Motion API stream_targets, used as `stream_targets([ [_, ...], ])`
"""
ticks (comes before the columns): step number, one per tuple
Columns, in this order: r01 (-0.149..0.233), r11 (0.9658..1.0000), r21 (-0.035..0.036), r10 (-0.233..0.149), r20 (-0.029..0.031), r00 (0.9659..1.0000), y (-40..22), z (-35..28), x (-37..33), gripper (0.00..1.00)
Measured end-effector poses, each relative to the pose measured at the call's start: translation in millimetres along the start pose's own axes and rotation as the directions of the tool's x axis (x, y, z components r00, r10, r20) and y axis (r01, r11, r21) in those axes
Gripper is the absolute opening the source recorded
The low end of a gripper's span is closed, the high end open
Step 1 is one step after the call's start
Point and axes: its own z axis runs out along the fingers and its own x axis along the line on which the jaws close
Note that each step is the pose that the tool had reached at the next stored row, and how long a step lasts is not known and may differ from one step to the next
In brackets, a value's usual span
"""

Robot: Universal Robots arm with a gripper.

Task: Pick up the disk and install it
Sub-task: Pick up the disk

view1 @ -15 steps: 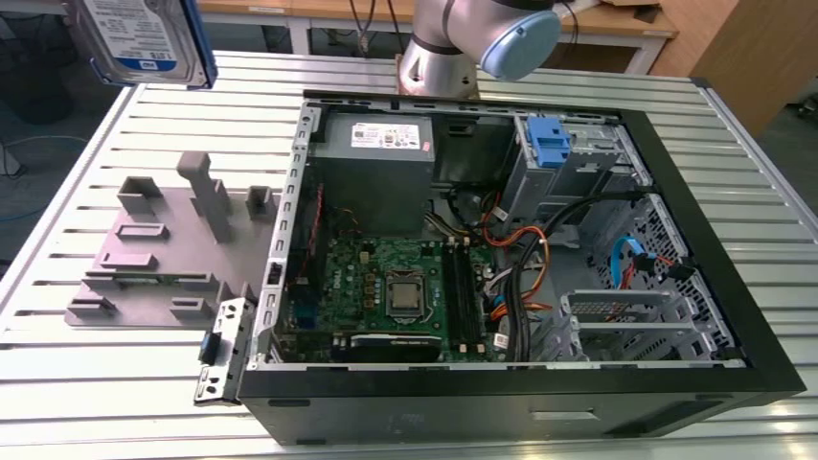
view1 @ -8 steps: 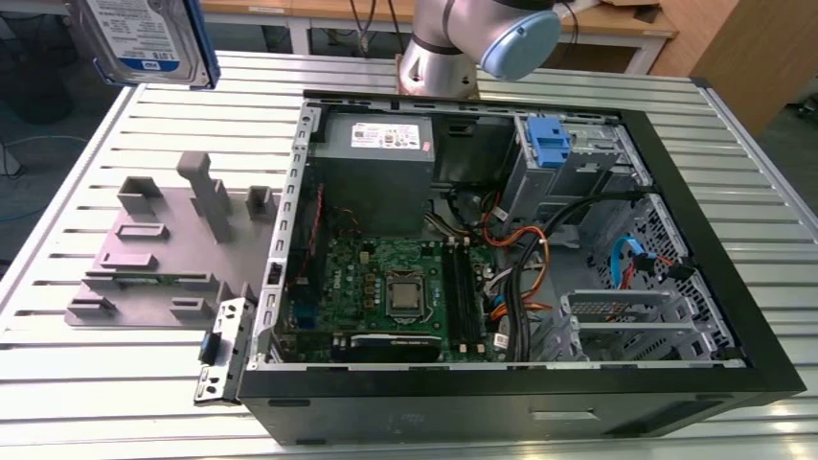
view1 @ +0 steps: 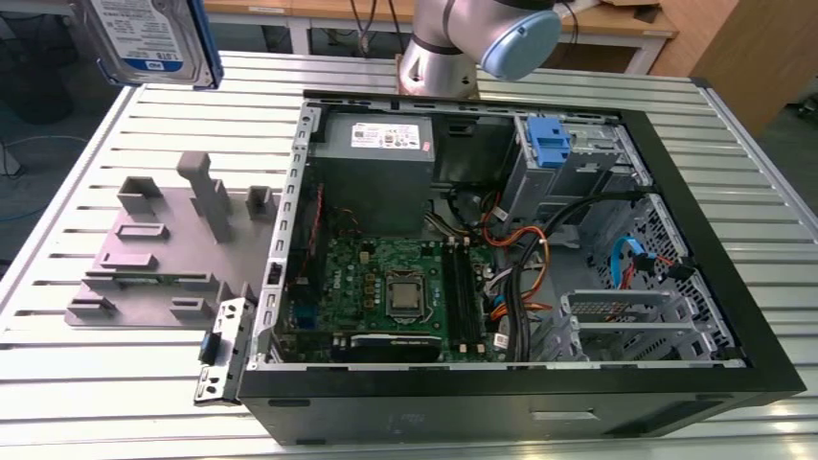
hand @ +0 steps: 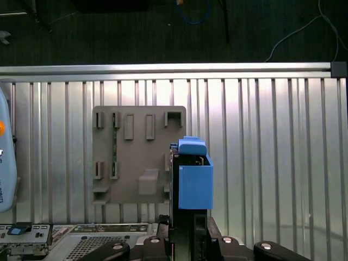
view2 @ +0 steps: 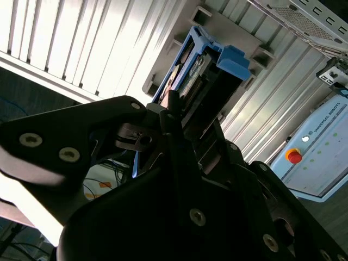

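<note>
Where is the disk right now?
The disk is in the claw above the grey plate, at the exterior view's upper left, outside the case.

Keeping arm (view1: 439, 53) upright at upper ctr of exterior view, w/ blue-capped joint (view1: 518, 43) bulging toward the exterior view's right. Clamping gripper (hand: 190, 232) onto the disk (hand: 194, 187), pinching both flat sides in first wrist view.

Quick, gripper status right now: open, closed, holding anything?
Gripper: closed on the disk, holding it up above the slatted table.

Exterior view's top edge cuts disk (view1: 144, 36) (upper part lost).
</note>
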Motion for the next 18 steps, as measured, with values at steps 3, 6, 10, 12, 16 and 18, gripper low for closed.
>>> stream_targets([
  [3,0.000,1.0000,-0.0001,0.000,0.0000,1.0000,-1.2,0.0,0.0,0.35],
  [6,0.000,1.0000,0.0000,0.000,0.0000,1.0000,-2.2,0.0,-0.1,0.35],
  [10,0.000,1.0000,-0.0001,0.000,-0.0001,1.0000,-3.4,0.0,-0.1,0.35],
  [12,0.000,1.0000,0.0000,0.000,0.0000,1.0000,-3.9,0.0,-0.1,0.35],
  [16,0.000,1.0000,0.0000,0.000,0.0000,1.0000,-4.8,0.0,-0.2,0.35],
  [18,0.000,1.0000,0.0000,0.000,0.0000,1.0000,-5.2,0.0,-0.2,0.35],
])
